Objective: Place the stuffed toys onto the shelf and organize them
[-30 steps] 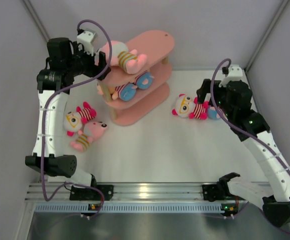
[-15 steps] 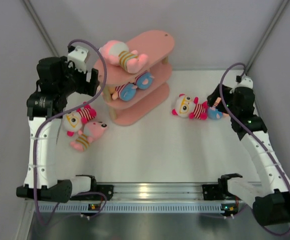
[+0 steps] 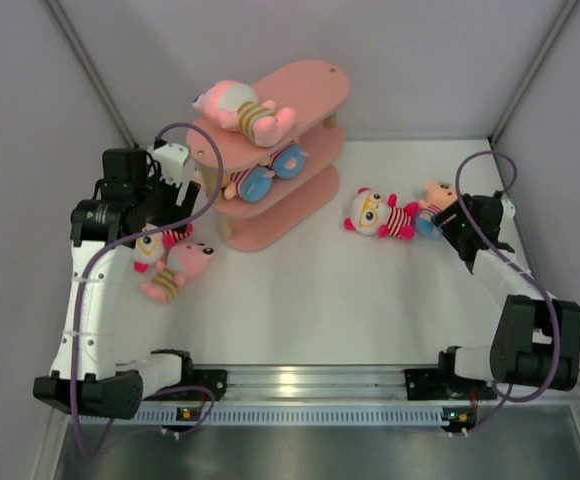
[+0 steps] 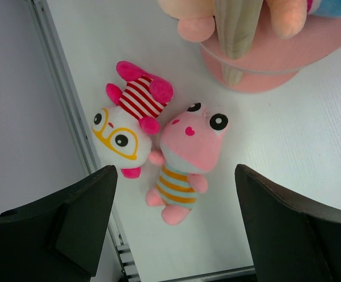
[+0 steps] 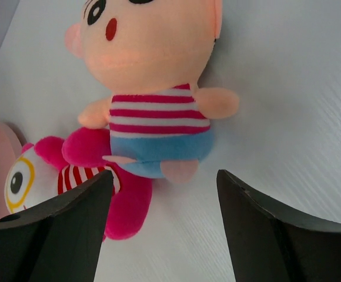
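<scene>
Of six stuffed toys, two lie on the shelf's top and middle boards, and two pairs lie on the table, one pair below the released, empty left jaws and the other below the closing right jaws.

The left gripper came away from the top board of the shelf. It dropped toward the left edge of the table, ending above the white-headed toy and the pink-headed toy. The right arm folded back toward the right edge, uncovering the head of the peach-faced doll. The right gripper sank low, close to that doll's feet.
</scene>
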`<state>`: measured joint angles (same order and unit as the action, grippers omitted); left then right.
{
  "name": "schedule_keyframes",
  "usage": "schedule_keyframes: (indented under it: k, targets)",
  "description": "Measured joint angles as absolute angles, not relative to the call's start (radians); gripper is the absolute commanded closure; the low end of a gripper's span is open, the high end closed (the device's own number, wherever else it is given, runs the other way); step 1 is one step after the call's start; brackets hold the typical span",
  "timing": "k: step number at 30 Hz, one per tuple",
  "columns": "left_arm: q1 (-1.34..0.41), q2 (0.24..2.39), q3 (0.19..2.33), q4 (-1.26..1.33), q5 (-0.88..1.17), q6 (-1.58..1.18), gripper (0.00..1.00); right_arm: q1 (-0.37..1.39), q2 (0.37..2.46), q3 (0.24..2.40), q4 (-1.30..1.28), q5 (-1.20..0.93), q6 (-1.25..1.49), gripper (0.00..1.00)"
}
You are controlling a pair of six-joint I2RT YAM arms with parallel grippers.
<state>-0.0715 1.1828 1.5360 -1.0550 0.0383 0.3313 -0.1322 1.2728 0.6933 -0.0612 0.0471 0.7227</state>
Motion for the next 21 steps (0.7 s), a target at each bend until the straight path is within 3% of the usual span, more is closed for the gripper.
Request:
schedule_keyframes:
  k: [10, 12, 13, 15, 16, 21]
  targets:
    - [-0.072, 1.212, 1.539, -1.063, -0.052, 0.343, 0.14, -0.134, 1.534, 0.748, 0.073, 0.051, 0.841, 0.34]
    - [-0.072, 1.229, 1.542, -1.065, -0.066, 0.344, 0.14, -0.134, 1.562, 0.754, 0.093, 0.051, 0.857, 0.42]
    - [-0.072, 1.239, 1.546, -1.067, -0.075, 0.344, 0.14, -0.134, 1.568, 0.754, 0.104, 0.051, 0.865, 0.6]
    - [-0.072, 1.256, 1.553, -1.07, -0.091, 0.344, 0.14, -0.134, 1.582, 0.754, 0.13, 0.05, 0.868, 0.82]
    - [-0.072, 1.262, 1.557, -1.071, -0.099, 0.345, 0.14, -0.134, 1.59, 0.756, 0.141, 0.05, 0.871, 1.0]
    - [-0.072, 1.286, 1.583, -1.075, -0.138, 0.348, 0.14, -0.134, 1.596, 0.769, 0.148, 0.058, 0.82, 1.0]
